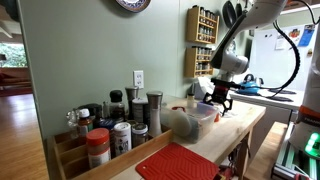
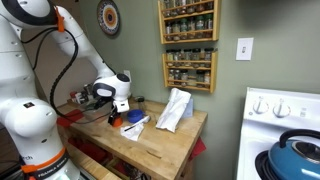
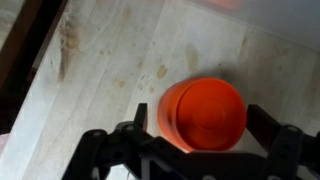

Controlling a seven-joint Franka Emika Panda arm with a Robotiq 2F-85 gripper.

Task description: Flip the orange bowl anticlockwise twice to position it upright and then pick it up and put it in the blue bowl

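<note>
The orange bowl (image 3: pixel 203 113) is a small round orange-red bowl on the pale wooden counter. In the wrist view it shows its base to the camera and sits flat, upside down. My gripper (image 3: pixel 200 125) is low over it with one black finger on each side, open, with a small gap at the left finger. In both exterior views the gripper (image 1: pixel 219 98) (image 2: pixel 121 110) is down at the counter, and a small orange patch (image 2: pixel 130 127) shows beside it. A bit of blue (image 2: pixel 137 118) next to it is the blue bowl.
A white cloth (image 2: pixel 175 108) and a clear plastic tub (image 1: pixel 186 122) lie mid-counter. Spice jars (image 1: pixel 115 125) and a red ribbed mat (image 1: pixel 178 162) sit at the counter's end. A stove with a blue kettle (image 2: pixel 296 155) is beside the counter. Spice racks (image 2: pixel 188 40) hang on the wall.
</note>
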